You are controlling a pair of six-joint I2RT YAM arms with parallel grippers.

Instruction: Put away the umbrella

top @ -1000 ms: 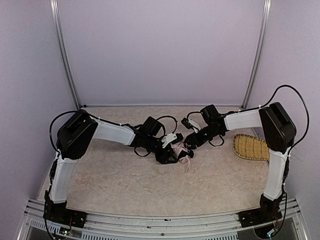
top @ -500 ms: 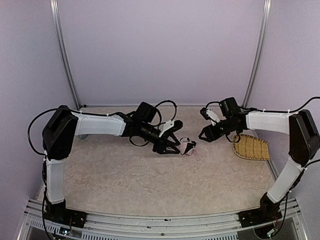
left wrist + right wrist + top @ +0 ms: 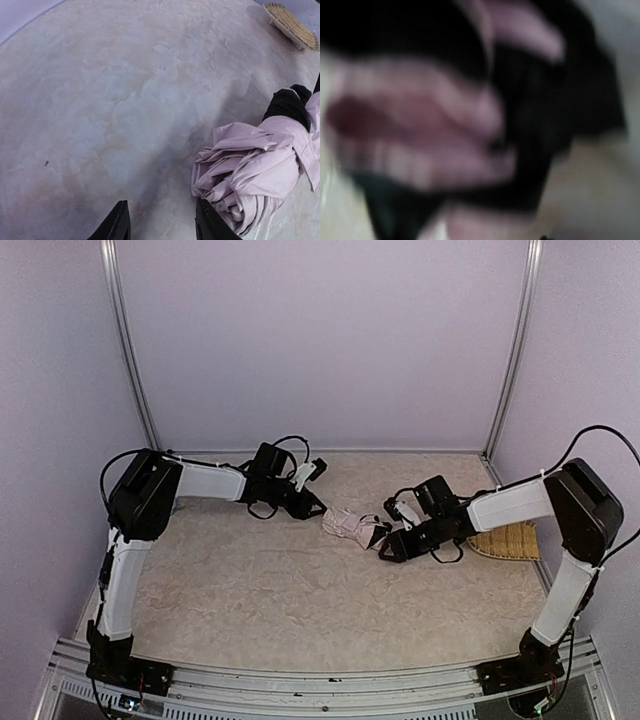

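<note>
1. Position of the task item: the pale pink folding fabric umbrella (image 3: 352, 526) with black lining lies collapsed in a loose bundle on the mottled beige table (image 3: 250, 600). It is well to the left of the oval woven straw mat (image 3: 508, 538) and does not touch it.
2. Left gripper (image 3: 316, 508): it sits at the end of the bundle farthest from the mat. My wrist view shows its two black fingers (image 3: 119, 227) parted, with only bare table between them. The nearest folds lie just beside one finger, outside the gap. It holds nothing.
3. Right gripper (image 3: 388, 548): it is between the mat and the umbrella, close against the bundle's mat-side end. Its wrist view is a blur of pink and black cloth. I cannot tell how far the jaws are parted, or whether they have caught any fabric.
4. Handling, in my judgement: the umbrella is light and the canopy is soft and limp. The folds are likely to slide and bunch. A pinch on a single panel would probably pull it loose rather than lift the whole umbrella. I cannot make out the shaft or the handle.
5. Where to hold, in my judgement: grip across the full gathered thickness at mid-length, or at the dark end nearer the mat, where the folds converge.
6. Risk, in my judgement: the bundle may unroll if it is dragged by one edge.
</note>
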